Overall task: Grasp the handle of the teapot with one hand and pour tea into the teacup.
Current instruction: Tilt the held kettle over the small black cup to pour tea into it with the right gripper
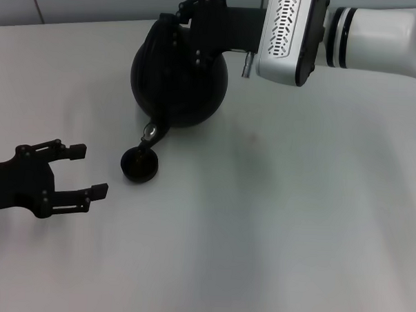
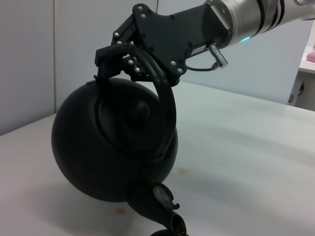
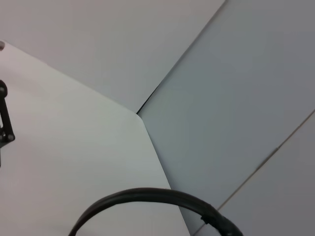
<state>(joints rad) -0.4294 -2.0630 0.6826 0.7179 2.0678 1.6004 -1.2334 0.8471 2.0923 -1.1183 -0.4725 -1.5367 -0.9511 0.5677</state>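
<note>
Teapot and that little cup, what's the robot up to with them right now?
The right gripper is shut on the handle of the teapot, holding it tipped so its spout points down over the teacup on the table. That looks like pouring. The left gripper sits open beside the cup, holding nothing.

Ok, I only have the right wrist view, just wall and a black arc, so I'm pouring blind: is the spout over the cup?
Observer: Yes, the teapot is tipped forward with its spout just above the teacup.
Operator: Is the grip on the handle sound?
Observer: The right pincer is shut around the top of the handle.
Operator: And the other arm?
Observer: The left pincer is open, to the left of the teacup and apart from it.
</note>
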